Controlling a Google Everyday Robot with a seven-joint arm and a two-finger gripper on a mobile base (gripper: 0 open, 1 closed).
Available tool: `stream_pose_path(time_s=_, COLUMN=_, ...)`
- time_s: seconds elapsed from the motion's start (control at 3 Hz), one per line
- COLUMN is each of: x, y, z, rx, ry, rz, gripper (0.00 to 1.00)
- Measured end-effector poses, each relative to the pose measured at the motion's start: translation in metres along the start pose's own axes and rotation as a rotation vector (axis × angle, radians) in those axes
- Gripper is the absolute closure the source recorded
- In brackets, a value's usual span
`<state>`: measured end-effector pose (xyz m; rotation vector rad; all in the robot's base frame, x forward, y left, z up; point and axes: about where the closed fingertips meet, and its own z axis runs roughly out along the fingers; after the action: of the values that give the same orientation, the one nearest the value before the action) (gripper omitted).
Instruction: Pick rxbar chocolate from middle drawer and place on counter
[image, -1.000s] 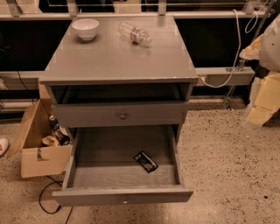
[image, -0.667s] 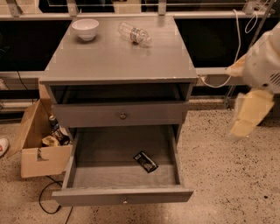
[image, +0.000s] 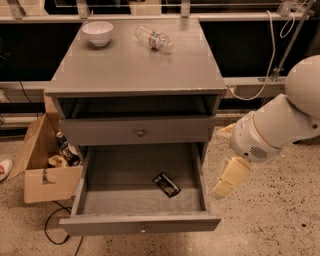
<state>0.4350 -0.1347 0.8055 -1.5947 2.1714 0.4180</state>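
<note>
The rxbar chocolate (image: 166, 184), a small black bar, lies flat on the floor of the open middle drawer (image: 140, 224), a little right of centre. The drawer is pulled fully out at the bottom of the grey cabinet. The counter (image: 135, 65) is the cabinet's flat grey top. My gripper (image: 226, 181), cream-coloured at the end of the white arm (image: 272, 127), hangs just outside the drawer's right wall, at about the bar's height and to its right. It holds nothing that I can see.
A white bowl (image: 97, 33) and a clear plastic bottle (image: 153, 38) lying on its side sit at the back of the counter. The drawer above (image: 140, 132) is shut. A cardboard box (image: 42, 167) with cans stands on the floor at the left, with a cable (image: 52, 227) beside it.
My arm has swung in from the right edge, leftward and down, bringing the gripper close to the open drawer's right side. The bar and the drawer have not moved.
</note>
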Motion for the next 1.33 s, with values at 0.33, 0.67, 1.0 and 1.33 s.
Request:
stream_pose_path(time_s=0.33, x=0.000, y=0.000, z=0.002, rx=0.000, ry=-0.003, rz=0.002, gripper=0.00)
stream_pose_path(time_s=0.67, x=0.005, y=0.000, z=0.042, rx=-0.005, ry=-0.059, rz=0.043, gripper=0.00)
stream_pose_path(time_s=1.0, x=0.004, y=0.010, z=0.112, rx=-0.043, ry=-0.156, rz=0.076, gripper=0.00)
stream_pose_path(time_s=1.33, x=-0.008, y=-0.001, z=0.178, rx=-0.014, ry=-0.278, rz=0.117, gripper=0.00)
